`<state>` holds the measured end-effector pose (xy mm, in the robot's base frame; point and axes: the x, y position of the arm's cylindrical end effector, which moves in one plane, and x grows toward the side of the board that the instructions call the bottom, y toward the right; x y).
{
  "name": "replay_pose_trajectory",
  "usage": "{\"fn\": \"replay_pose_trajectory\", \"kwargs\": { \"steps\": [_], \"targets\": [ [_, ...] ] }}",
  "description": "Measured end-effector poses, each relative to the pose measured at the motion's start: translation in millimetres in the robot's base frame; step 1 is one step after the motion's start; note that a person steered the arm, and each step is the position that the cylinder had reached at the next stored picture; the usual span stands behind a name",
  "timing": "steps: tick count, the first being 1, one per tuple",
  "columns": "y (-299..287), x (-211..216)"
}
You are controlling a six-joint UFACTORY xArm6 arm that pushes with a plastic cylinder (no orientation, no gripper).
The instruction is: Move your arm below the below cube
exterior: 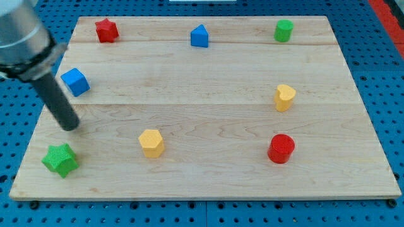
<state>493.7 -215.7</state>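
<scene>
A blue cube [75, 81] lies at the view's left edge of the wooden board [208, 107]. My tip [70, 126] rests on the board just below the blue cube, a short gap apart from it. The dark rod rises up and to the left from the tip, passing left of the cube. A green star block [60, 159] lies below the tip near the bottom left corner.
A red star block [106, 29] is at the top left, a blue house-shaped block [199, 36] at top centre, a green cylinder [283, 30] at top right. A yellow heart block [284, 97], a red cylinder [281, 149] and a yellow hexagon block [151, 143] lie lower down.
</scene>
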Motion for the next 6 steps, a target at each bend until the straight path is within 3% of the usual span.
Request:
{"fn": "replay_pose_trajectory", "kwargs": {
  "steps": [4, 6],
  "targets": [
    [9.6, 1.5],
    [-16.9, -17.3]
  ]
}}
